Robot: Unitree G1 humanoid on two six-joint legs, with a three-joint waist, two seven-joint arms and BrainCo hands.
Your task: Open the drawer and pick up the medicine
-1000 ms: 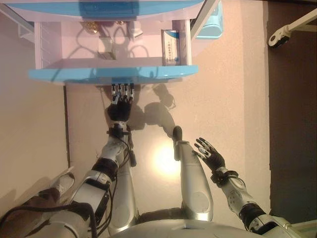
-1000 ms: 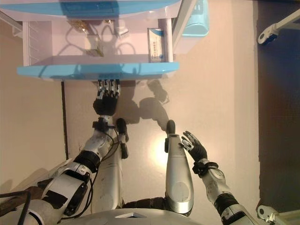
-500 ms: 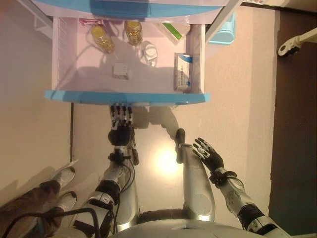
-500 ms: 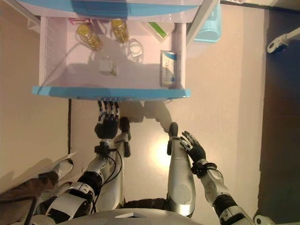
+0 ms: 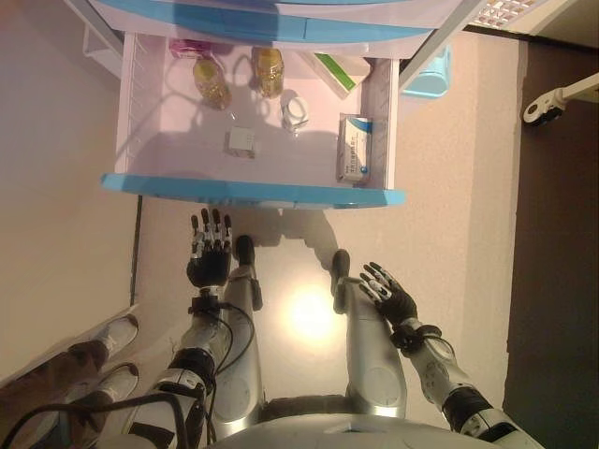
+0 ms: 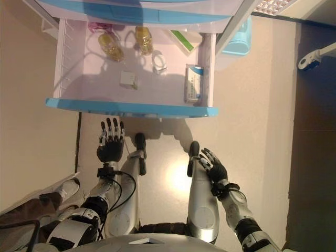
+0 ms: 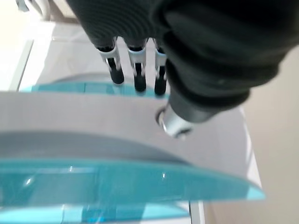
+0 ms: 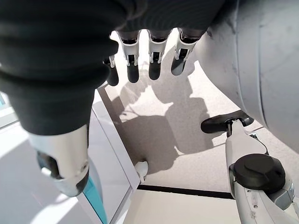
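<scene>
The white drawer with a blue front (image 5: 253, 192) stands pulled out below the blue-topped cabinet. Inside, against its right wall, lies a white and blue medicine box (image 5: 355, 159). Two yellow bottles (image 5: 211, 82) lie at the back, with a small white box (image 5: 241, 141) in the middle and a clear ring-shaped thing (image 5: 296, 109) beside it. My left hand (image 5: 208, 257) is open, fingers straight, just short of the drawer front and apart from it. My right hand (image 5: 388, 295) hangs open at the lower right, holding nothing.
A green and white box (image 5: 335, 72) and a pink item (image 5: 187, 47) lie at the drawer's back. A light-blue bin (image 5: 432, 70) stands right of the cabinet. A person's shoes (image 5: 108, 337) show at the lower left. A white stand leg (image 5: 552, 98) lies over the dark floor strip on the right.
The whole view has shifted and shows more of the drawer's inside. My left hand's fingers, earlier at the drawer's blue front, have drawn back from it. The right hand has hardly moved.
</scene>
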